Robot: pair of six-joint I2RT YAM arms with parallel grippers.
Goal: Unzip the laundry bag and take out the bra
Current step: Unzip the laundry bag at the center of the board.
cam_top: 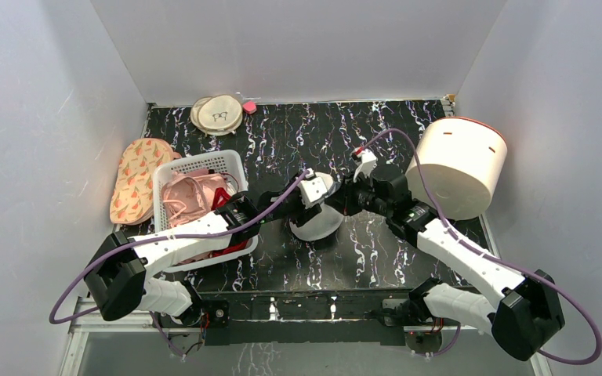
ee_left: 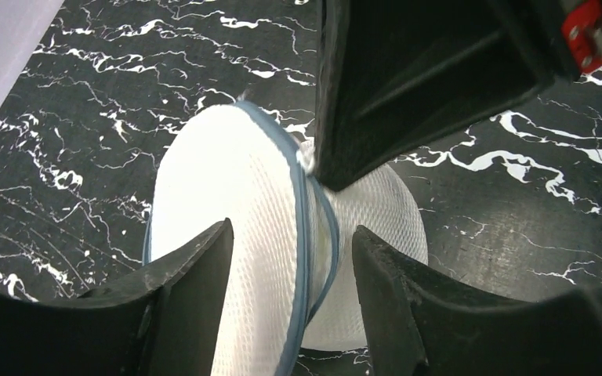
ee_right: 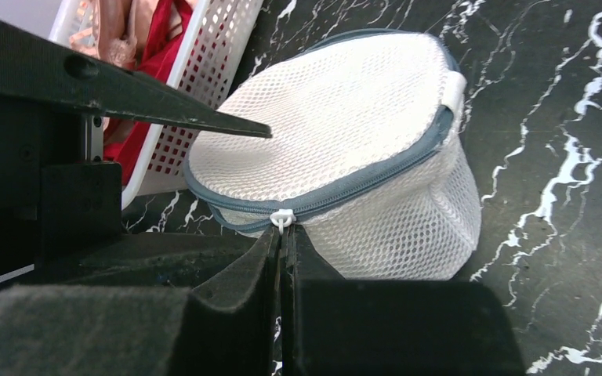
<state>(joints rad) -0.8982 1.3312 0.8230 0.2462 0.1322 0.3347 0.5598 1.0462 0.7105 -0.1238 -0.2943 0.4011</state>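
The laundry bag (cam_top: 319,225), a white mesh pod with a grey-blue zipper rim, hangs tilted above the black marbled table between both arms. My left gripper (ee_left: 290,301) straddles it, one finger on each mesh half, the rim running between them; it is opening. My right gripper (ee_right: 284,235) is shut on the white zipper pull (ee_right: 282,218) at the bag's near rim (ee_right: 345,188). The zipper tapes stand a little apart to the left of the pull. The bra is hidden inside the bag.
A white basket (cam_top: 166,174) with pink and red garments stands just left of the bag. A big cream drum (cam_top: 458,164) stands at the right. Beige round discs (cam_top: 217,114) and a patterned pad (cam_top: 135,176) lie at the back left.
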